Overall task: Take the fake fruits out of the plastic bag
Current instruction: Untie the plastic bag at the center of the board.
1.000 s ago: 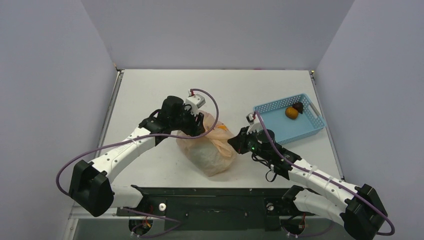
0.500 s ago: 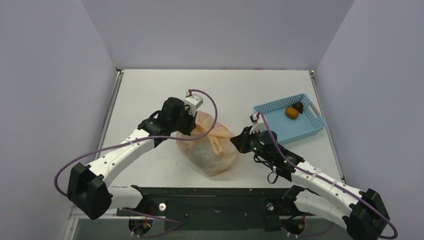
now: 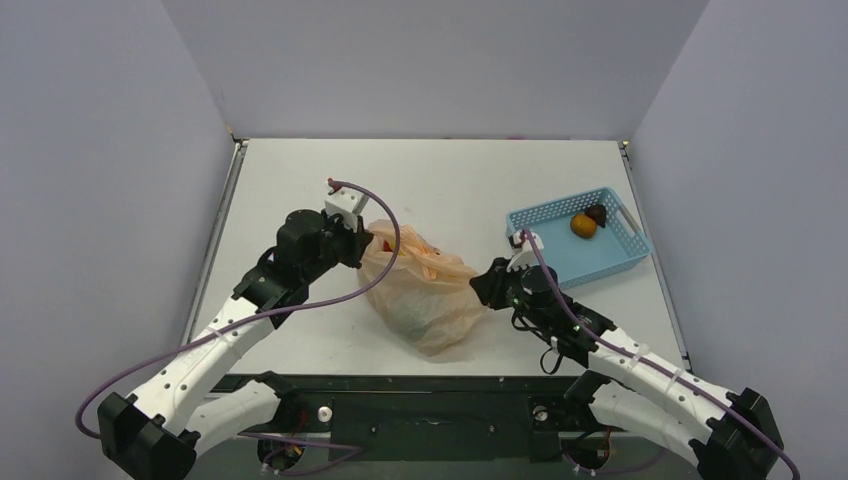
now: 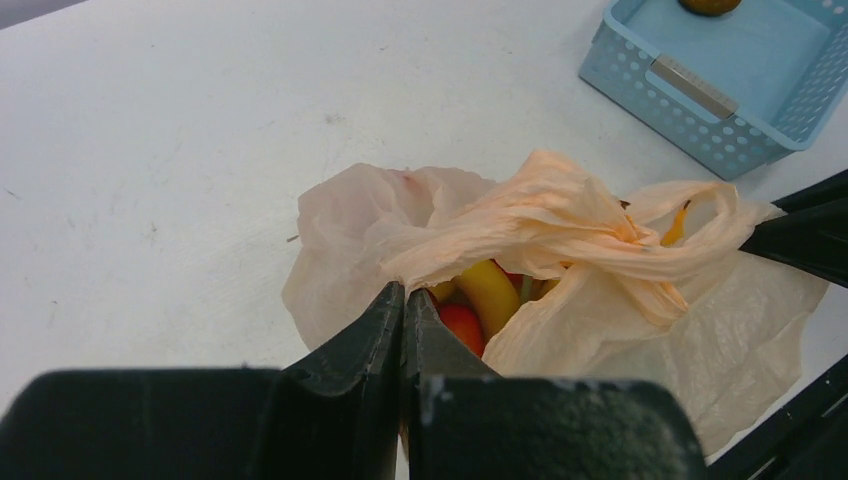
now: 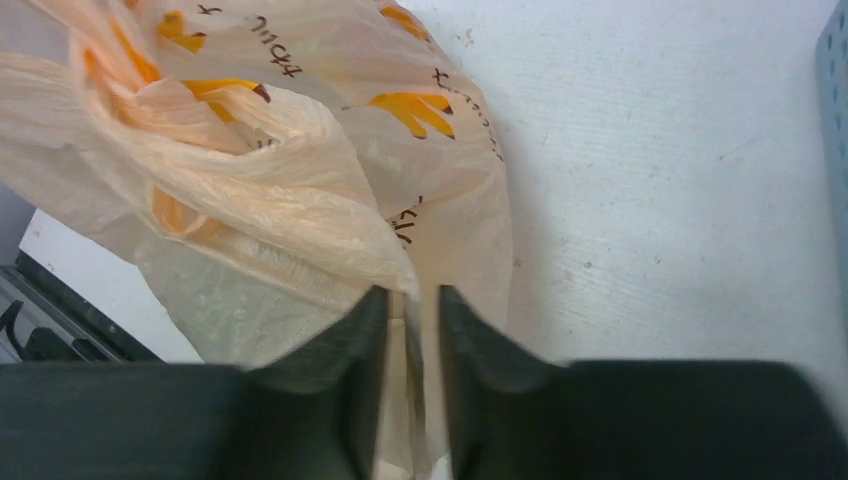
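The peach-orange plastic bag (image 3: 428,300) lies mid-table with its mouth stretched wide. My left gripper (image 3: 366,243) is shut on the bag's left rim; in the left wrist view its jaws (image 4: 403,298) pinch the film together. Inside the bag (image 4: 560,230) show a yellow banana (image 4: 490,292) and a red fruit (image 4: 462,326). My right gripper (image 3: 484,290) sits at the bag's right side. Its jaws (image 5: 412,300) stand a little apart, with loose bag film (image 5: 300,190) hanging in the gap. An orange fruit (image 3: 583,225) and a dark maroon one (image 3: 597,213) lie in the basket.
The light blue perforated basket (image 3: 556,250) stands at the right, just behind my right gripper; its near wall (image 4: 690,115) shows in the left wrist view. Grey walls close in the table on three sides. A black rail runs along the near edge.
My left gripper closed on the bag's rim and pulled it left, spreading the mouth open. The right gripper shifted slightly right at the bag's other side.
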Controlling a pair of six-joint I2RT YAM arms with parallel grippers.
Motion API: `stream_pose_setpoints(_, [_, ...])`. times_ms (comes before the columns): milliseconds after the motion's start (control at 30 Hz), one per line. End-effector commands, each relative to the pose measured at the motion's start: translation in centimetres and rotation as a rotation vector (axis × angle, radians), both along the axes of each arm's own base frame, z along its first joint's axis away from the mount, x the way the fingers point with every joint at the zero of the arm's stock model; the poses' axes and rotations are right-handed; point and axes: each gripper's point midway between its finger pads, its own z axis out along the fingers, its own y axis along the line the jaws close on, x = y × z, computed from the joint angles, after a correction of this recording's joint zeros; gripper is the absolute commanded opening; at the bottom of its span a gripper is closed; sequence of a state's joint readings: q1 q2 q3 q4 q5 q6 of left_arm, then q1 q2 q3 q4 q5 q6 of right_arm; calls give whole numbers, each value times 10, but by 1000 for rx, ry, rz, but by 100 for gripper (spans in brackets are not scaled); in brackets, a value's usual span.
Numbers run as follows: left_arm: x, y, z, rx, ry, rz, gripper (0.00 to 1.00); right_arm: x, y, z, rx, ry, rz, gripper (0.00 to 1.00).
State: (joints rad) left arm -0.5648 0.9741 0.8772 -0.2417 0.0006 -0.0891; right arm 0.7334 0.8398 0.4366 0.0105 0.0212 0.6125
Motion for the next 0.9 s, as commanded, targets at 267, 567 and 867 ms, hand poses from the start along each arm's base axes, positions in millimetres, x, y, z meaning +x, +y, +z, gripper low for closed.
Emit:
stream_pose_setpoints(267, [2,-17,15,-45,-32,-86,0,6,63,96,-179,-281,332,65])
stream_pose_setpoints(567, [1,-18,17,-48,-35,-92,0,31,99,88,-311,-300,260,62])
stream_pose_setpoints(867, [15,13,22,-18,-75,98,0,41,81,71,-296,-262,113,0])
